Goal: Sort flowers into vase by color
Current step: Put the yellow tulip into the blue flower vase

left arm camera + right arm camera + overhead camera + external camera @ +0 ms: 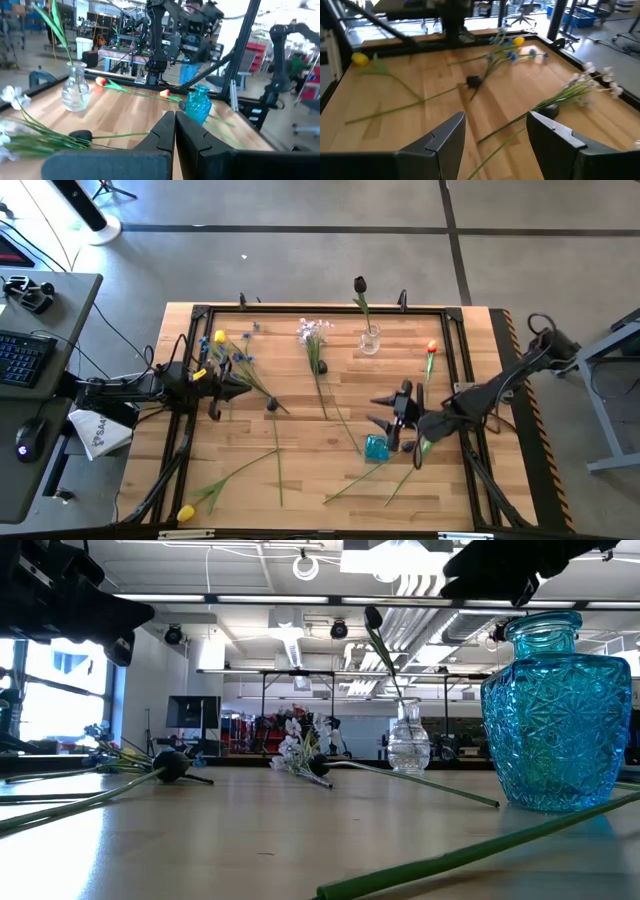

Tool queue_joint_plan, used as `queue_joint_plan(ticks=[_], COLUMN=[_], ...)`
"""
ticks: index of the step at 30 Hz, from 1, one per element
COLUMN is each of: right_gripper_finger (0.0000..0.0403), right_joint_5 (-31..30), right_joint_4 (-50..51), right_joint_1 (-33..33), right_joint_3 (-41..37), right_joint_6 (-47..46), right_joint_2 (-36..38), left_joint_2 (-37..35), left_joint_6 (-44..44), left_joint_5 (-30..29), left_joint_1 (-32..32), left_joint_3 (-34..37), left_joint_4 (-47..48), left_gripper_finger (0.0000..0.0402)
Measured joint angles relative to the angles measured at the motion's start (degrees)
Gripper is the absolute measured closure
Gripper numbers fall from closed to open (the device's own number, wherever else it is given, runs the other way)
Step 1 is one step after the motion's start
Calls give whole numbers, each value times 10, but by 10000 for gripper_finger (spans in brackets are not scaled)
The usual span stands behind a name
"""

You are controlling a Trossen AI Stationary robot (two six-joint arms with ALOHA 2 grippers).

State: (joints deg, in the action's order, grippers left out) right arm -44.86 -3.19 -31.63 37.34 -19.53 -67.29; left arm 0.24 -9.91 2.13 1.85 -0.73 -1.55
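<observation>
The worktop [300, 450] carries the flowers [318, 370], scattered flat, most stems running roughly from the far edge toward the near edge, heads mainly at the far end; two near-edge stems lie slanted. The right end effector [385, 413], fingers apart and holding nothing, hangs just above the blue vase [376, 447], which stands empty. The left end effector [240, 392], fingers together, waits beside blue and yellow blooms. The clear vase [370, 340] holds one near-black flower [360, 284], upright.

Non-task: wooden tabletop [300, 450] with black frame rail [330, 309] along its edges. Beside the tabletop, a grey desk [40, 330] with keyboard [22, 358] and mouse [27, 437]. Yellow-black hazard tape [522, 395] on the tabletop's opposite edge.
</observation>
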Motion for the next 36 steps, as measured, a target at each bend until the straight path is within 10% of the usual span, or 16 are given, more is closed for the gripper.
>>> queue_joint_plan(ticks=[9, 18, 27, 36], right_gripper_finger=[195, 195, 195, 195], right_joint_5=[-7, -21, -21, -21], right_joint_4=[-27, -27, -27, -27], right_joint_1=[-8, -8, -8, -8], right_joint_3=[0, 0, 0, 0], right_joint_6=[2, 4, 3, 17], right_joint_2=[-40, -40, -39, -39], left_joint_2=[20, 227, 501, 687], left_joint_6=[-82, -11, -138, -437], left_joint_5=[6, -118, -155, 38], left_joint_1=[-13, -101, -201, -310], left_joint_3=[-8, -118, -395, -516], left_joint_4=[-116, -100, 332, 629], left_gripper_finger=[401, 401, 401, 401])
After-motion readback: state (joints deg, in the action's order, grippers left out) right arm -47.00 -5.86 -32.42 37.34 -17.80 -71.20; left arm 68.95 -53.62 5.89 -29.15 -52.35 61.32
